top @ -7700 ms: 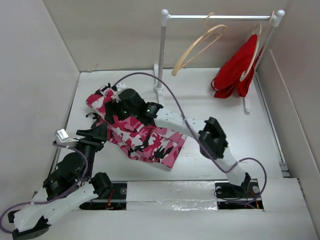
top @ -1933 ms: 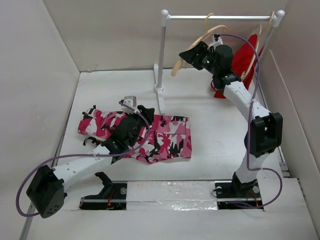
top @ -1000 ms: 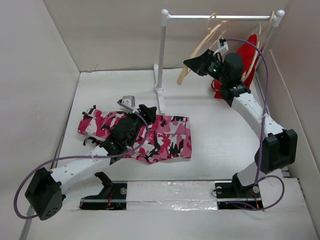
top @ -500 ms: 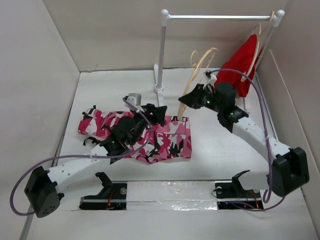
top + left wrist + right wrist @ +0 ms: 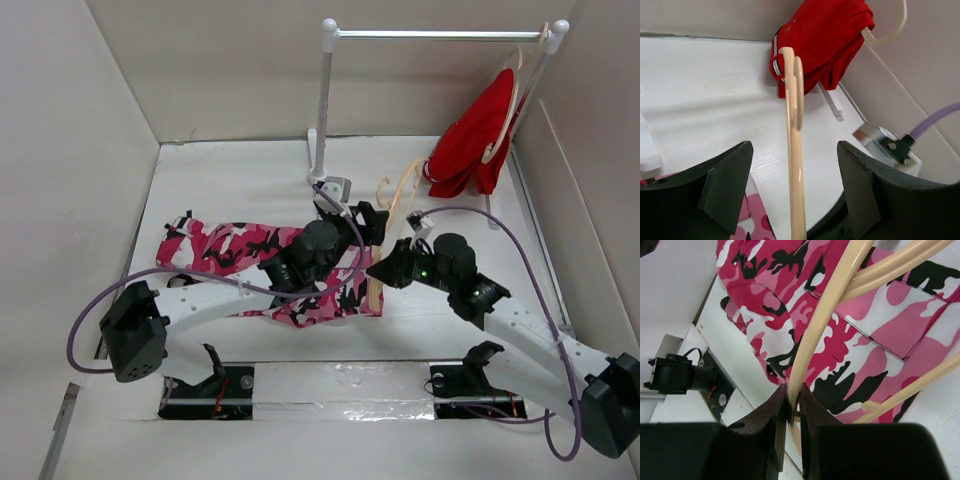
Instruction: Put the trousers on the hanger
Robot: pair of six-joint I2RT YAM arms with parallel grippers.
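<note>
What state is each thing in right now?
trousers: spread on the table, not yet on the hanger.
hanger: off the rail, held tilted over the trousers.
right gripper: shut on the hanger.
left gripper: open, one jaw on either side of the hanger.
red garment: hanging from the rail.

Hanger btm cut off (L wrist cam).
</note>
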